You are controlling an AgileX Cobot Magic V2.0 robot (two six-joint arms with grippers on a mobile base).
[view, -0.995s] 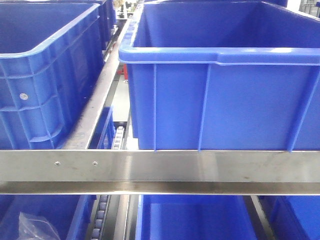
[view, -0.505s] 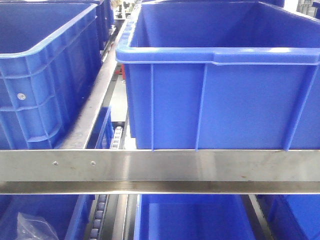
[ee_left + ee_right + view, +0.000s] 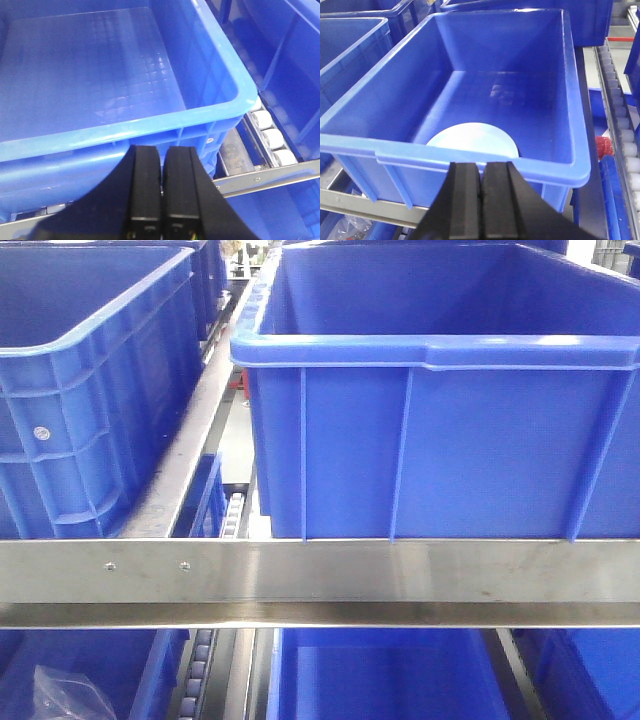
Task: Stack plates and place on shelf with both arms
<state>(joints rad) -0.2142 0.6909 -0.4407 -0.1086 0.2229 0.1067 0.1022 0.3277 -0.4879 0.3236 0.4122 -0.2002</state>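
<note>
A round white plate [image 3: 472,140] lies flat on the floor of the big blue crate [image 3: 530,75], close to its front wall. Whether another plate lies under it I cannot tell. This crate stands on the steel shelf [image 3: 400,575], behind the flat front rail [image 3: 355,200]. My right gripper [image 3: 481,165] is shut and empty, just in front of the crate's front rim and above the rail. My left gripper [image 3: 162,148] is also shut and empty, at the front rim of an empty blue crate [image 3: 100,75]. Neither gripper shows in the front view.
Blue crates [image 3: 90,390] fill the shelf side by side, with more on the level below [image 3: 380,680]. White roller tracks [image 3: 265,135] run between crates. A red item [image 3: 605,147] sits by the rollers at the right. A crumpled plastic bag [image 3: 60,690] lies lower left.
The front view shifted slightly, so the crates slid a few pixels left a second ago. It has held still since.
</note>
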